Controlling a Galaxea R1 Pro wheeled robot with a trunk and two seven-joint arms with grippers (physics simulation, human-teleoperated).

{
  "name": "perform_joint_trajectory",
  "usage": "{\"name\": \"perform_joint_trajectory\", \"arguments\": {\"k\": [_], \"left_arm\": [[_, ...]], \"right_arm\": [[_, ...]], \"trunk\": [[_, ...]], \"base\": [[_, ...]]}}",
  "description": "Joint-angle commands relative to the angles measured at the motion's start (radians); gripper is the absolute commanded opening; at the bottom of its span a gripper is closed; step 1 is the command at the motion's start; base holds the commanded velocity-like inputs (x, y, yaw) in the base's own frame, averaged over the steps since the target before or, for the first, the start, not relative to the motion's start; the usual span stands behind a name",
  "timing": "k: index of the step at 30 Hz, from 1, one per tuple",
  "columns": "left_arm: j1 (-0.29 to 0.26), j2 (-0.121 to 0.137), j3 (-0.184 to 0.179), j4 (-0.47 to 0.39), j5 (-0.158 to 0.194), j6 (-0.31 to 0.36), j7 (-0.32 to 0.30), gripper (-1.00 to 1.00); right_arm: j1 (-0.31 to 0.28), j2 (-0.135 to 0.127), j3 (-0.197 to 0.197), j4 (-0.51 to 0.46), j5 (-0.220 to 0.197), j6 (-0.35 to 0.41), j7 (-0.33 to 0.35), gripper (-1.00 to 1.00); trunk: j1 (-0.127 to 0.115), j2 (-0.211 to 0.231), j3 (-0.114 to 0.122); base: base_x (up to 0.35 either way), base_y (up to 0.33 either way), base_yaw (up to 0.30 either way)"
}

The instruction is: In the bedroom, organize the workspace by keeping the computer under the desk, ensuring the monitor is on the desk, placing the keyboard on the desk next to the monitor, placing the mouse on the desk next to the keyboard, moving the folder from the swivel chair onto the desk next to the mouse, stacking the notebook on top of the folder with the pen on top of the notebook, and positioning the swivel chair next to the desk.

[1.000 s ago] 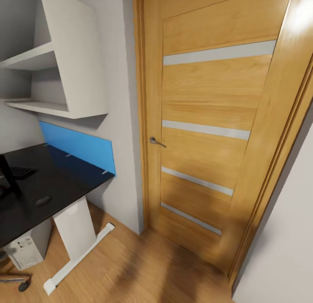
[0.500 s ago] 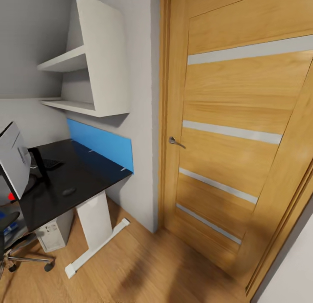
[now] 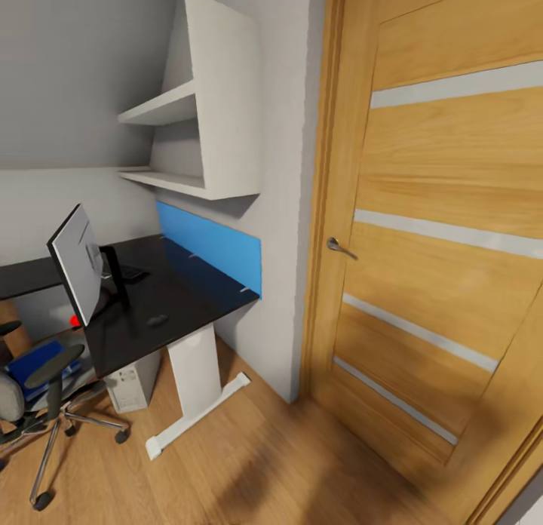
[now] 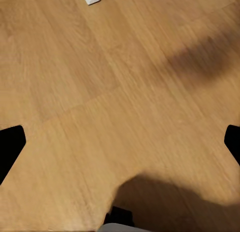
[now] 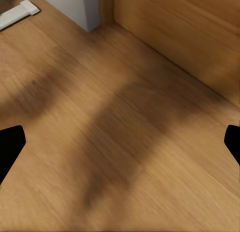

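At the left of the head view stands the desk with its glossy black top. The monitor stands on it, silver-grey back toward me. A dark strip past its stand looks like the keyboard. The small dark mouse lies near the desk's front edge. The computer sits on the floor under the desk. The swivel chair is at the lower left with the blue folder on its seat. Notebook and pen are out of view. My left gripper and right gripper hang open over bare wood floor.
A wooden door with a metal handle takes up the right half. White wall shelves hang above the desk, with a blue panel on the wall below them. The desk's white leg and foot stand on wood floor.
The head camera has swung left, so the door slid right in the picture. The monitor, the computer, the swivel chair and the folder have come further into view.
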Motion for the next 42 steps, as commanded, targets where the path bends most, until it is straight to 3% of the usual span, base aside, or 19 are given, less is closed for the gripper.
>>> {"name": "perform_joint_trajectory", "arguments": {"k": [1, 42], "left_arm": [[0.0, 0.0, -0.001, -0.001, 0.006, -0.001, 0.0, 1.0], [0.0, 0.0, -0.001, -0.001, 0.007, -0.004, 0.0, 1.0]], "right_arm": [[-0.001, 0.0, 0.0, 0.001, 0.004, -0.002, -0.005, 1.0], [-0.001, 0.0, 0.0, 0.001, 0.004, -0.002, -0.006, 1.0]], "trunk": [[0.0, -0.001, -0.001], [0.0, -0.001, -0.016]], "base": [[0.0, 0.0, 0.277], [0.0, 0.0, 0.277]]}}
